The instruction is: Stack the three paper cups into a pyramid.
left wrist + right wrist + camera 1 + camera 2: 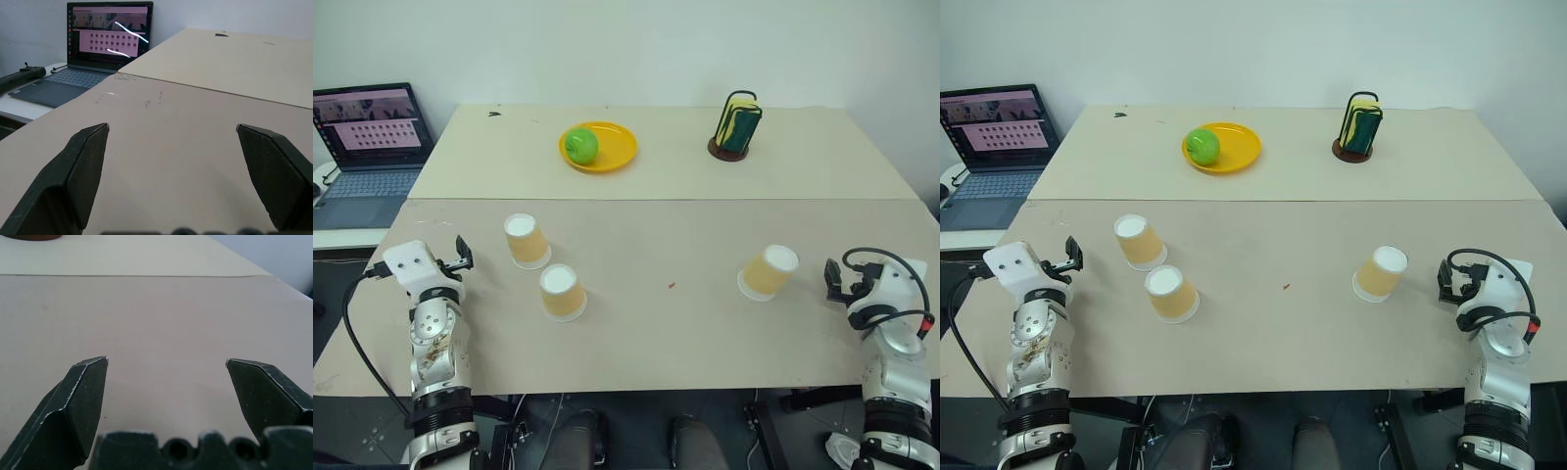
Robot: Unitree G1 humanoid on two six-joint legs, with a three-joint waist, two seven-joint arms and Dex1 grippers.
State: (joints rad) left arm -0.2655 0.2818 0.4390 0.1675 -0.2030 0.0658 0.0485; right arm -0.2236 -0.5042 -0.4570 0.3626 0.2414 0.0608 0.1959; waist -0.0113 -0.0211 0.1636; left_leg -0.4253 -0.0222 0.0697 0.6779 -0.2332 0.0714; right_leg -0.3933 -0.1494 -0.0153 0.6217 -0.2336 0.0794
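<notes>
Three upside-down paper cups [527,241] [563,292] [770,271] stand apart on the tabletop [666,333]. Two sit close together left of the seam's middle; the third sits well to their right. Bare surface lies between them. The left pincer [463,253] and right pincer [833,280] hover at the side edges, fingers spread apart, holding nothing.

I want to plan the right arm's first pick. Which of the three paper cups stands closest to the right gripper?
The lone cup, upside down on the robot's right side of the table, is closest to the right gripper. The other two cups stand together near the left gripper.
</notes>
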